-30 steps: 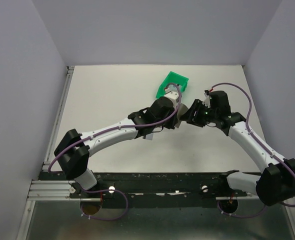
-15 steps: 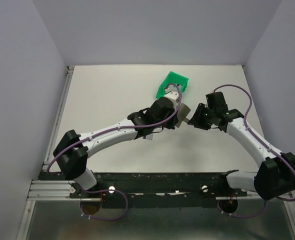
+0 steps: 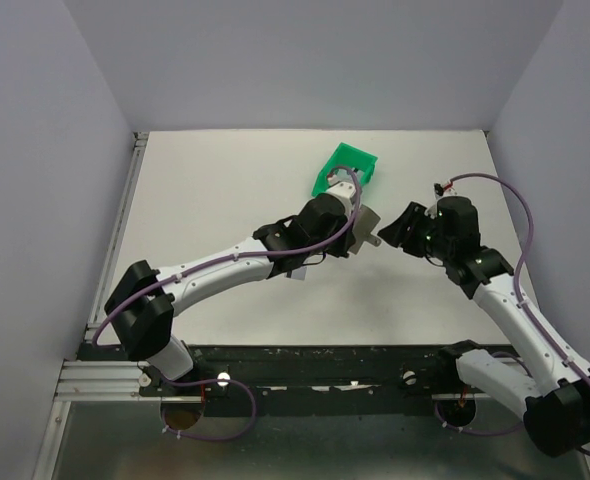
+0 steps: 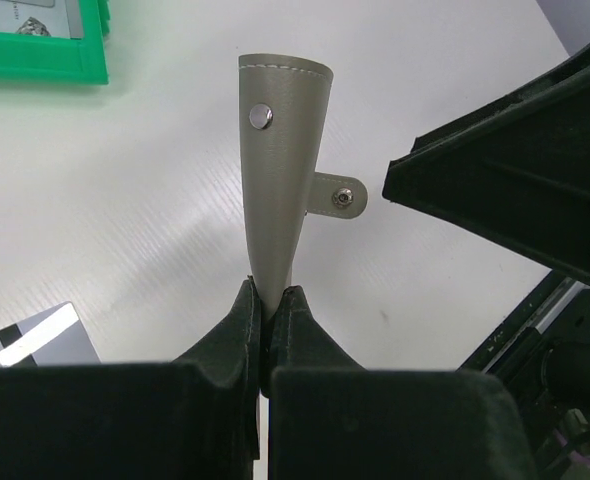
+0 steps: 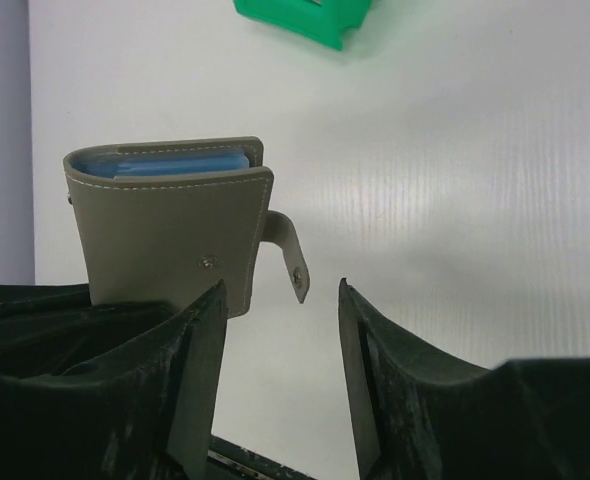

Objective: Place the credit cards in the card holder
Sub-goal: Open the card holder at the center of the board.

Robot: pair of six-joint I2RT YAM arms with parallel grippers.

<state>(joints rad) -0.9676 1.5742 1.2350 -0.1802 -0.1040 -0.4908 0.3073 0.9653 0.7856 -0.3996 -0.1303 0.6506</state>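
Left gripper (image 4: 266,300) pinches card holder (image 4: 280,160) by its edge; right gripper (image 5: 280,300) open, empty.
Light, floppy leather; likely best taken at the snap tab (image 5: 287,255) flap.

Credit card (image 4: 40,335) partly behind left pincer (image 4: 267,293)

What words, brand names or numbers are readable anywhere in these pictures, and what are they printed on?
Nothing here can be read as text.
On the card lying in the green bin: small print, too blurred to read.
On the card holder: no lettering, only plain snaps.
On the loose card: a dark stripe, no legible print.
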